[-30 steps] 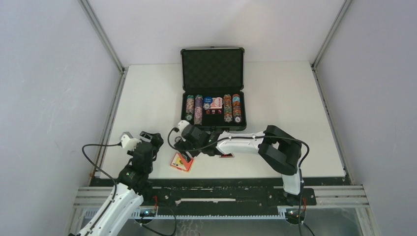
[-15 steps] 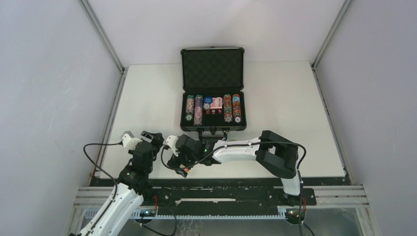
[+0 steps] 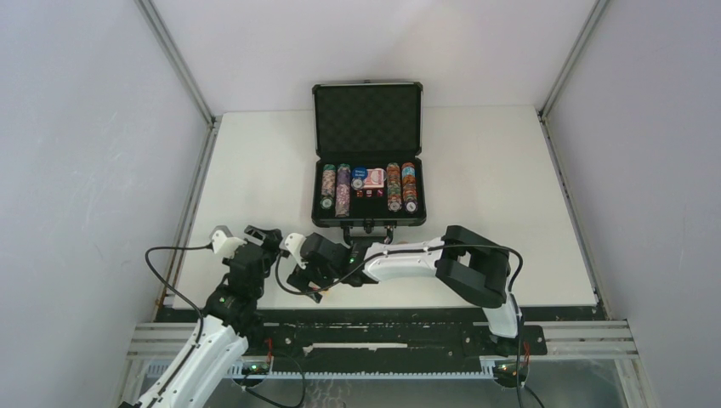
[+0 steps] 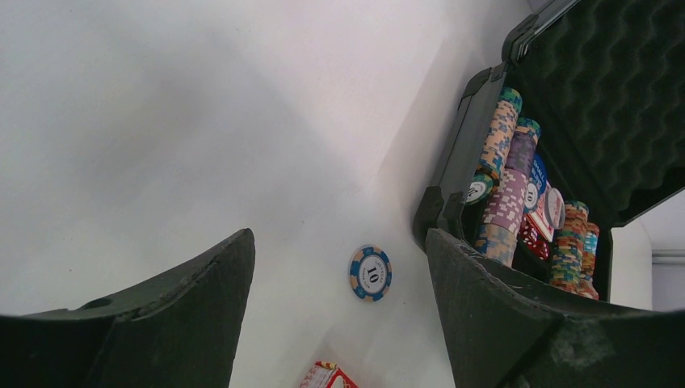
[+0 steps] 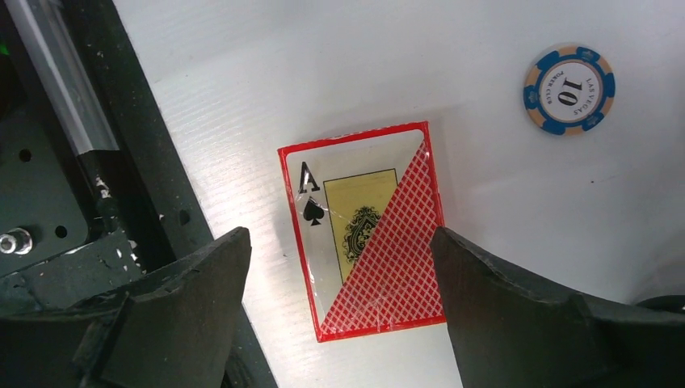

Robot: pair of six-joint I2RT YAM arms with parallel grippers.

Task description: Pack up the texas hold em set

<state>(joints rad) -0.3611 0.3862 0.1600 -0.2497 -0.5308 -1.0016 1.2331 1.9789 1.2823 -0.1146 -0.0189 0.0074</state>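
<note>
The black briefcase stands open at mid-table, with rows of multicoloured chips, a red card box and tiny red dice inside. A second red card box, ace of spades on its face, lies flat on the table near the front edge. My right gripper is open above it, one finger on each side, not touching. In the top view this gripper covers the box. A loose blue "10" chip lies beside the box. My left gripper is open and empty, facing that chip and the case.
The black front rail runs right beside the card box. My left gripper sits close to my right gripper in the top view. The white table extends on both sides of the case. Grey walls enclose the cell.
My right gripper has moved left and toward the front edge, ending over the card box and hiding it in the top view. The left arm has barely moved.
</note>
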